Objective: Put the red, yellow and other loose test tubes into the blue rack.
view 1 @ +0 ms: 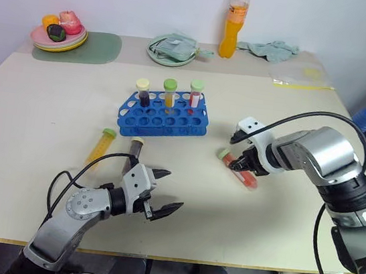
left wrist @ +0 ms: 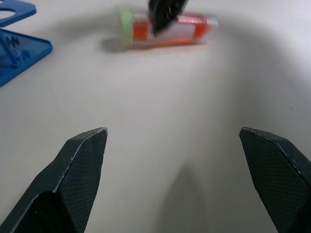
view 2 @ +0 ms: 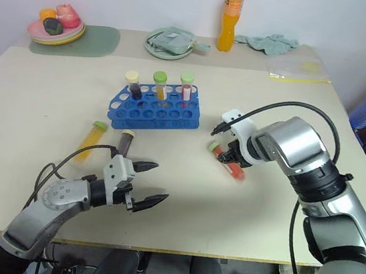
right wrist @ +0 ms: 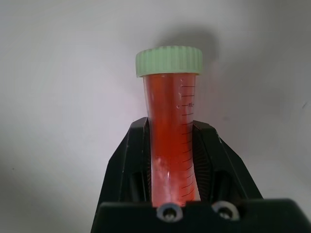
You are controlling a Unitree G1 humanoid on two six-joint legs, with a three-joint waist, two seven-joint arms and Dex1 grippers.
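Note:
The blue rack [view 1: 164, 115] stands mid-table with three capped tubes upright in its back row. To its right the red test tube [view 1: 248, 179] with a green cap lies on the table, and my right gripper [view 1: 241, 164] is shut on its middle; the right wrist view shows the red tube [right wrist: 169, 97] clamped between both fingers. In front and left of the rack lies the yellow test tube [view 1: 101, 145], and in front of its left end a dark tube [view 1: 134, 151] with a beige cap. My left gripper [view 1: 170, 189] hovers open and empty near the table's front edge, pointing toward the red tube [left wrist: 180, 30].
At the back stand a plate of toy fruit [view 1: 59, 34] on a green mat [view 1: 90, 49], a green plate with a cloth [view 1: 173, 48], an orange drink bottle [view 1: 234, 22], a crumpled cloth [view 1: 270, 49] and a clear bag [view 1: 302, 76].

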